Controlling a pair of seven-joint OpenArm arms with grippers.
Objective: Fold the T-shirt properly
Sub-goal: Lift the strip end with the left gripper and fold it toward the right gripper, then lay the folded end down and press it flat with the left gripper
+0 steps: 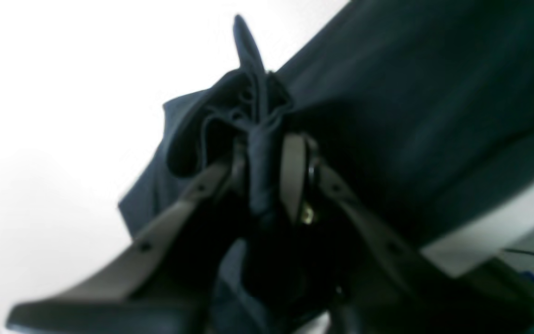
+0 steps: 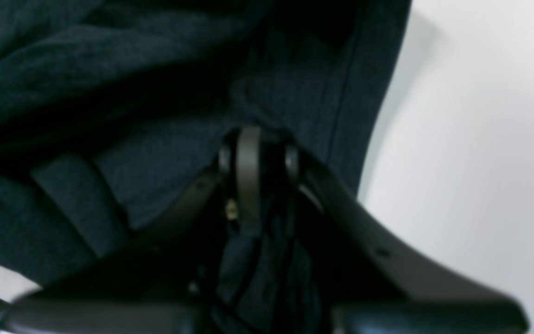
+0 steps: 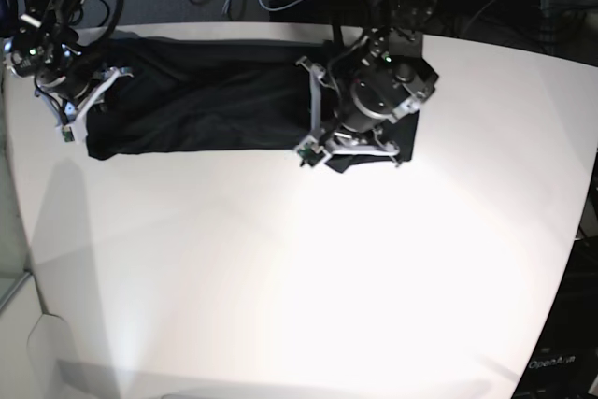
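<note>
Left gripper (image 1: pixel 267 162): jaws narrow, clamped on a bunched, twisted fold of the shirt (image 1: pixel 410 116); a pointed tuft of cloth sticks out past the fingertips. In the base view this gripper (image 3: pixel 360 142) sits at the shirt's right end, over its near edge.

Right gripper (image 2: pixel 260 157): jaws narrow, pinching dark knit cloth that runs down between the fingers; a stitched hem of the shirt (image 2: pixel 109 93) lies just beside them. In the base view this gripper (image 3: pixel 79 105) is at the shirt's left end.

Shirt (image 3: pixel 201 95): black, plain, stretched in a long band between the two grippers, lying on the white worktop (image 3: pixel 308 268) toward its far edge. Left end bunched, right end gathered under the left arm.

Writing: "OpenArm" in pale letters on a dark surface beyond the worktop's near right corner, well apart from the shirt; no readable label on the shirt.
</note>
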